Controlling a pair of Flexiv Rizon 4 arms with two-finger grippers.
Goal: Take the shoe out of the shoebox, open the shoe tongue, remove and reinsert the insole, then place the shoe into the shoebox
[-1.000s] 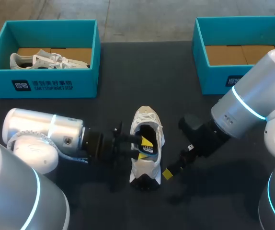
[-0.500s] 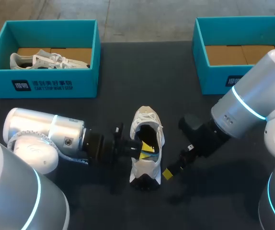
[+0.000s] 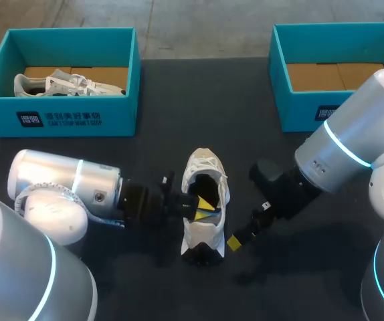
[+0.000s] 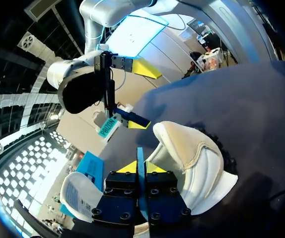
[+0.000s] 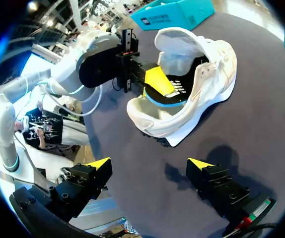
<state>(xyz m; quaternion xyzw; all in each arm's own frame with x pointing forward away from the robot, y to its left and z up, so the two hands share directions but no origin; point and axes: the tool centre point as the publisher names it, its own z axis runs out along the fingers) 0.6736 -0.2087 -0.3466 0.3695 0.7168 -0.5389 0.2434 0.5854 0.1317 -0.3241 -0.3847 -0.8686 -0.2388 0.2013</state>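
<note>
Dark tabletop (image 3: 178,100) carries the white shoe (image 3: 204,164) just ahead of your right gripper (image 5: 148,163), whose fingers stand wide apart and touch nothing. Your left gripper (image 3: 204,204) sits inside the shoe's opening, pinched shut on the insole (image 5: 179,91) edge, apparently to work it in or out.

Dark, matte table (image 3: 178,107), broad and flat, with soft shadows across its surface

A spare white shoe (image 3: 66,84) lies in a teal box (image 3: 65,110).
</note>
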